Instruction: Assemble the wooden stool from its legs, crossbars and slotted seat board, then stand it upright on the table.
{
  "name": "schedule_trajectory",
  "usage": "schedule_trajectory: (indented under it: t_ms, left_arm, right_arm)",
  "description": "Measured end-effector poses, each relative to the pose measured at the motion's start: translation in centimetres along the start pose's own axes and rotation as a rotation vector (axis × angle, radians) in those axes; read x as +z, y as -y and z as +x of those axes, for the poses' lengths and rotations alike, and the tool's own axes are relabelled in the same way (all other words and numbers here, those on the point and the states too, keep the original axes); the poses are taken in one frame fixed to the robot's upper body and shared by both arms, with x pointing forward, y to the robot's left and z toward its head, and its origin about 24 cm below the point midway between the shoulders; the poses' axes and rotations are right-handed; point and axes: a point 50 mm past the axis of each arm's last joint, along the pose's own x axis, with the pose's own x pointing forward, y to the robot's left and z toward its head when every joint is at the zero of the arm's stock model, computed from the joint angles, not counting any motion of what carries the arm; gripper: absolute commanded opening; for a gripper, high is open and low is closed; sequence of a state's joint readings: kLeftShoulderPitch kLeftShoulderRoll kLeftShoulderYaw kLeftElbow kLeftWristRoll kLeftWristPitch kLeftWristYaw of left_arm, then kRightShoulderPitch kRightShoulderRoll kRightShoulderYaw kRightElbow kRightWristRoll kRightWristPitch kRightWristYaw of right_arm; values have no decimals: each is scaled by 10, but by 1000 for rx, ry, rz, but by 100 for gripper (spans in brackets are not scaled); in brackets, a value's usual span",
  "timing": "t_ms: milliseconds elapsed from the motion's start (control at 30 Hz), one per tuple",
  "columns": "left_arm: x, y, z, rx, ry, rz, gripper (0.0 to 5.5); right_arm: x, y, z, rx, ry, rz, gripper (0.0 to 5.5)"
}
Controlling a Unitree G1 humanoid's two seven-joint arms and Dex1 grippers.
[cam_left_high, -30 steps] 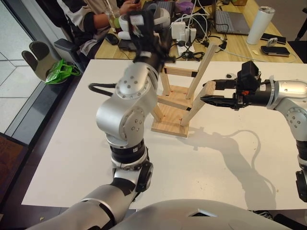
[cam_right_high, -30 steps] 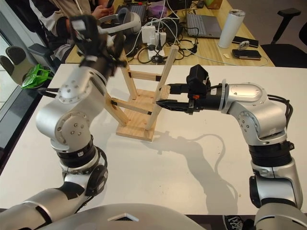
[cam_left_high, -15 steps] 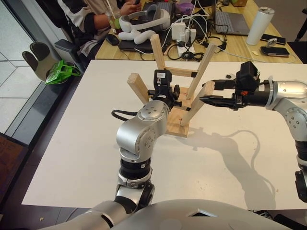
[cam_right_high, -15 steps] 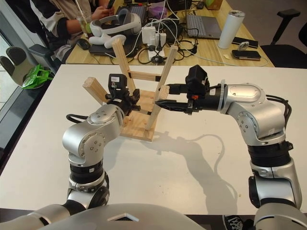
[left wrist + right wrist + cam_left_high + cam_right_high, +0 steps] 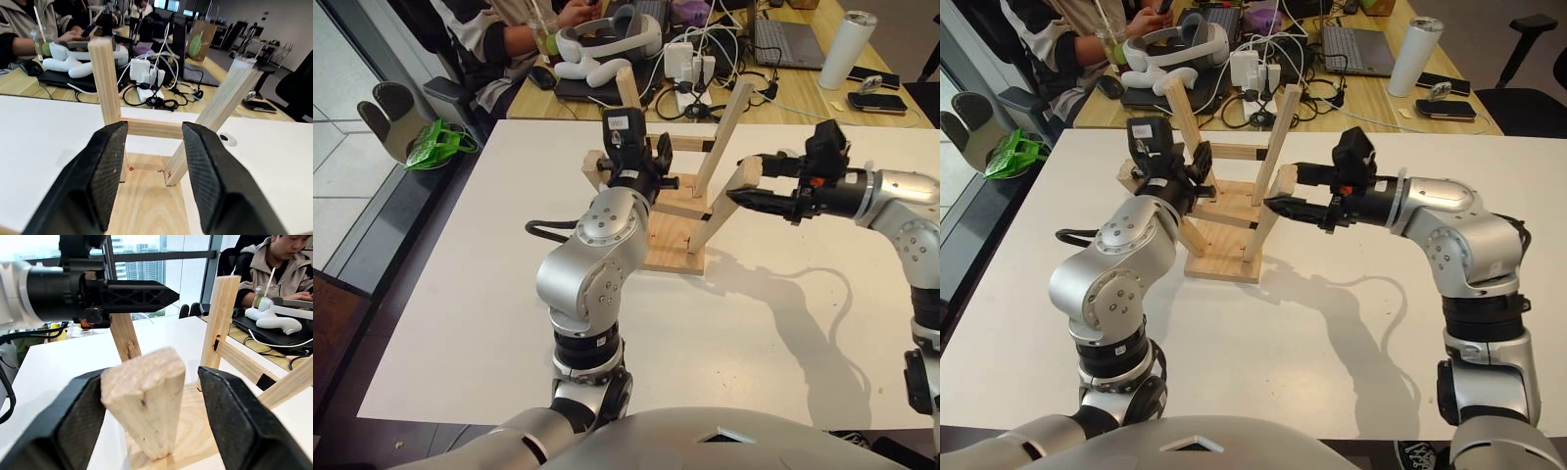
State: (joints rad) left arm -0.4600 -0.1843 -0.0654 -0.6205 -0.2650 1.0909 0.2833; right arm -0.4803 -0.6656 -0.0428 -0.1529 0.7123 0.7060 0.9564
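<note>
The wooden stool lies upside down on the white table, its seat board [image 5: 677, 258] flat and its legs pointing up and outward. A crossbar [image 5: 152, 128] joins the two far legs. My left gripper [image 5: 641, 164] hovers open over the stool, between the near-left leg [image 5: 595, 168] and the middle, with nothing between its fingers [image 5: 105, 181]. My right gripper [image 5: 742, 188] straddles the tip of the near-right leg [image 5: 144, 401]. One finger [image 5: 83, 426] touches the wood, and a thin gap shows at the other.
Behind the table stands a wooden desk with a headset [image 5: 607, 44], chargers and cables, a laptop, phones and a white tumbler [image 5: 850, 44]. A person sits at its far left. A green bag [image 5: 435, 147] lies on a chair. The table's front and right [image 5: 783, 343] are bare.
My left arm swung down from a raised pose to the stool, then its gripper rose slightly among the legs. My right gripper stayed at the leg tip.
</note>
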Motion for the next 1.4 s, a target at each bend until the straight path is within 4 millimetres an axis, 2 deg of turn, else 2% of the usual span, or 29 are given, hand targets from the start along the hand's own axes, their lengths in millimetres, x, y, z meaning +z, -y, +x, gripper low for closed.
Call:
schedule_trajectory:
  t_ms: [33, 67, 133, 200, 233, 267, 300, 367, 433, 500, 533, 667, 800, 1033, 1133, 1233, 1333, 1400]
  left_arm:
    - [9, -1, -2, -20, 49, -34, 207]
    - [25, -5, -8, -47, 136, -66, 207]
    - [48, -17, -11, -47, 247, -81, 207]
    - [79, -28, -13, -22, 399, -73, 207]
    - [93, -40, -15, 34, 473, -51, 207]
    - [96, -54, -14, 108, 487, -30, 207]
    - [92, -76, -11, 221, 455, 0, 207]
    - [61, -118, -6, 443, 302, 18, 207]
    - [31, -131, -3, 504, 171, 8, 207]
    - [9, -125, 0, 480, 90, 4, 207]
    - [-2, -114, 3, 439, 48, 1, 207]
    - [-26, -81, 7, 323, -36, -30, 207]
    - [-27, -71, 6, 298, -34, -40, 207]
    - [-25, -71, 5, 297, -20, -40, 207]
    - [-24, -70, 5, 294, -20, -39, 207]
    - [-24, -70, 5, 300, -18, -35, 207]
    - [-23, -70, 5, 306, -16, -30, 207]
    - [-23, -70, 5, 304, -14, -30, 207]
  right_arm:
    - [9, 3, -5, -30, 61, 28, 315]
    - [33, 8, -13, -70, 188, 37, 315]
    - [65, 7, -19, -65, 363, 63, 315]
    - [80, -5, -15, 16, 465, 124, 315]
    - [83, -17, -9, 83, 473, 144, 315]
    - [83, -27, -4, 133, 469, 148, 315]
    - [77, -41, 4, 196, 434, 163, 315]
    - [44, -62, 21, 257, 310, 253, 315]
    - [15, -75, 31, 257, 202, 313, 315]
    - [-6, -83, 37, 226, 119, 332, 315]
    - [-16, -85, 39, 188, 76, 330, 315]
    - [-28, -75, 38, 31, 37, 288, 315]
    - [-35, -58, 32, -102, 29, 268, 315]
    - [-44, -35, 27, -260, -8, 231, 315]
    - [-47, -30, 31, -303, -30, 204, 315]
    - [-38, -28, 50, -314, 26, 195, 315]
    - [-11, -35, 89, -326, 167, 185, 315]
    - [5, -41, 108, -355, 239, 179, 315]
